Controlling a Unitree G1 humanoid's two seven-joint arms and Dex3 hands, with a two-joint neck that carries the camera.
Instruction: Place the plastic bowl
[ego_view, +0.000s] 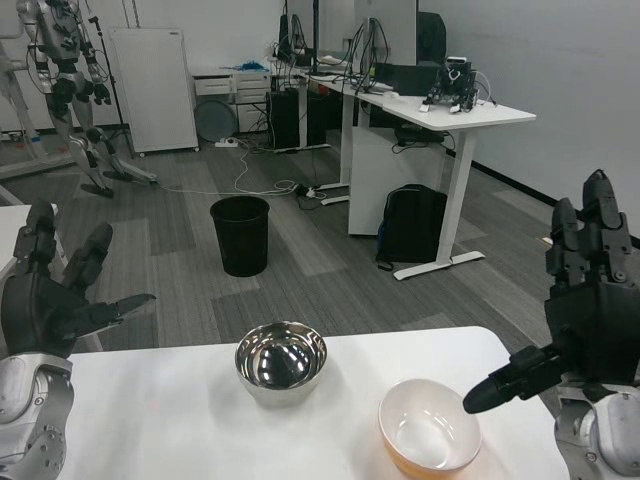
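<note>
Office room with grey carpet; a black bin (240, 235), a backpack (412, 224) and desks are seen far behind a white table (150, 420) in the near field. 2 bowls are set on the table: a metal bowl (281, 361) near the middle, and the plastic bowl (429, 428), orange outside and white inside, near right, close to the table's near edge. The right hand (585, 310) is held raised just right of the plastic bowl, fingers spread, nothing gripped, 1 digit pointing toward the rim. The left hand (55, 295) is raised at far left, open and empty, well apart from both bowls.

Risks, as judged: the light plastic bowl could be nudged or tipped by a sideways approach; it could be slid off the near edge; the rim could be pinched poorly and dropped; the metal bowl could be taken by mistake.
</note>
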